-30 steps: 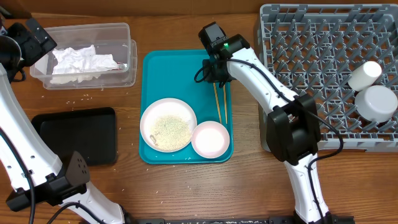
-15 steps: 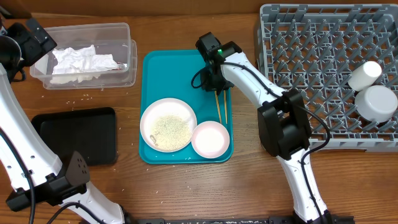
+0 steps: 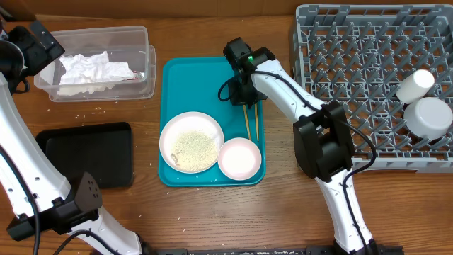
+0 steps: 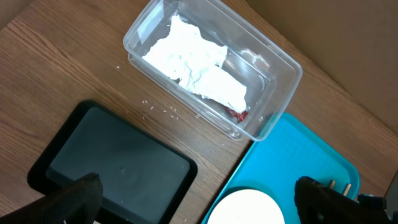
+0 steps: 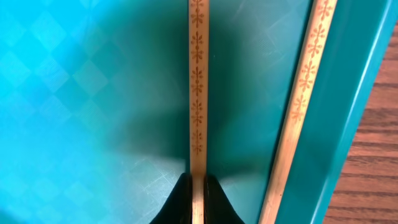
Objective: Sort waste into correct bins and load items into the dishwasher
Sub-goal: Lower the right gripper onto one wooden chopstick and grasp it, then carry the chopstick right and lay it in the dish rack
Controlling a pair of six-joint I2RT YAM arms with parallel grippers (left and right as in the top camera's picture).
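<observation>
The grey dish rack (image 3: 354, 64) fills the table's right side, with a bowl (image 3: 432, 117) and a cup (image 3: 415, 85) at its right edge. The teal tray (image 3: 205, 85) lies in the middle. The right arm (image 3: 290, 85) bends at its elbow beside the rack and reaches left over the tray's far right part, wrist pointing straight down. The right gripper (image 5: 198, 196) is pinched nearly closed on one chopstick (image 5: 198, 93), which lies flat on the tray. A second chopstick (image 5: 305, 106) lies along the tray's raised right rim.

The left arm (image 3: 14, 142) stands along the left edge. Its left gripper (image 4: 196, 199) is spread wide and holds nothing, high over the clear tub. The clear tub (image 4: 273, 118) holds napkins (image 4: 193, 62) and a red-and-white wrapper (image 4: 236, 113). On the teal tray a large plate (image 3: 170, 131) carries rice (image 3: 192, 147), and the small plate (image 3: 240, 158) touches it.
</observation>
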